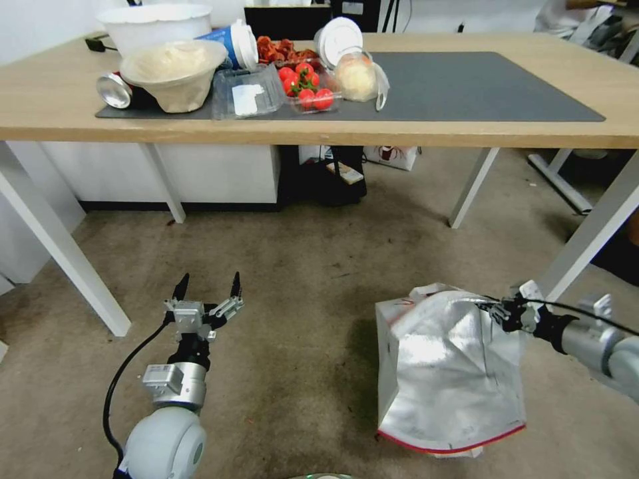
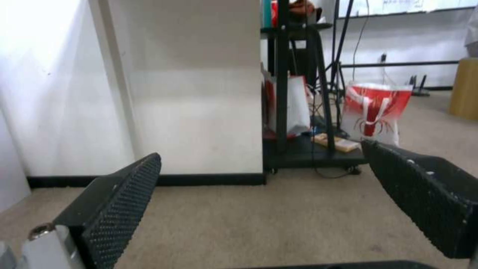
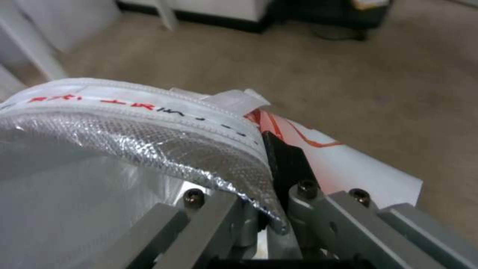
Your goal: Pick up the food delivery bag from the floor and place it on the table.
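The food delivery bag is on the carpet at the right, its silver foil lining facing up and a red edge along its near side. My right gripper is shut on the bag's top rim at its right corner. In the right wrist view the zipped white rim and foil run between the closed fingers. My left gripper hangs open above bare carpet at the left, holding nothing, well apart from the bag. Its two black pads stand wide apart. The table spans the back.
The dark grey mat is bare on its right half; bowls, a cup, a can and tomatoes crowd its left. White table legs flank the floor space. A black cart and another red-and-white bag sit beyond the table.
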Available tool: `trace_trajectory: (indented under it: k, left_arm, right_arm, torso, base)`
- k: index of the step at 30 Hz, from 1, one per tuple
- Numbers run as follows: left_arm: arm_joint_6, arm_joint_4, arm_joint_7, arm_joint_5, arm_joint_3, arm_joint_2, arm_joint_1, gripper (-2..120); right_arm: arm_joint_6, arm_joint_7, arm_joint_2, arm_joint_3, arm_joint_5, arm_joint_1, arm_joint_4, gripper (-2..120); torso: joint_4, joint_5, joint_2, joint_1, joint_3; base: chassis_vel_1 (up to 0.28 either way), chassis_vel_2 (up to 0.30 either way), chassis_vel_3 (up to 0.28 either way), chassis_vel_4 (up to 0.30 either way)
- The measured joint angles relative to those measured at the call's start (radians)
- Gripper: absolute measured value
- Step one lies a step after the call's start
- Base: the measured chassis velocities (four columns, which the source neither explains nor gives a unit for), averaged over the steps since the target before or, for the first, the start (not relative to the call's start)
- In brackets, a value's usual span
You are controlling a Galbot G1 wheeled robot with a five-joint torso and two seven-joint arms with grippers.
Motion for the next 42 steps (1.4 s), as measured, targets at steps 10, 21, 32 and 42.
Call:
trace_trajectory:
  k: [10, 21, 32, 42]
  left_arm:
    - [0.033, -0.058, -0.007, 0.012, -0.068, -0.01, 0.059, 100]
    - [0.092, -0.133, -0.056, -0.01, -0.103, 0.006, 0.106, 100]
    - [0.091, -0.251, -0.189, -0.091, -0.048, 0.07, 0.174, 100]
    - [-0.017, -0.232, -0.218, -0.097, 0.003, 0.102, 0.185, 100]
  right_arm:
    - [-0.151, -0.014, -0.131, 0.119, 0.452, -0.039, 0.095, 0]
    - [-0.214, -0.14, -0.231, 0.181, 0.607, -0.06, 0.093, 0]
    - [-0.2, -0.189, -0.232, 0.173, 0.522, -0.055, 0.102, 0]
    - [-0.18, -0.219, -0.203, 0.166, 0.453, -0.069, 0.1, 0]
  torso:
    - [0.0004, 0.0003, 0.0, 0.0, 0.0]
    - [0.0003, 0.0002, 0.0, 0.0, 0.0]
    - [0.0003, 0.0002, 0.0, 0.0, 0.0]
    - [0.0001, 0.0003, 0.0, 0.0, 0.0]
  base:
    - [0.0, 0.0, 0.0, 0.0]
    - [0.0, 0.0, 0.0, 0.0]
    - [0.0, 0.0, 0.0, 0.0]
    - [0.0, 0.0, 0.0, 0.0]
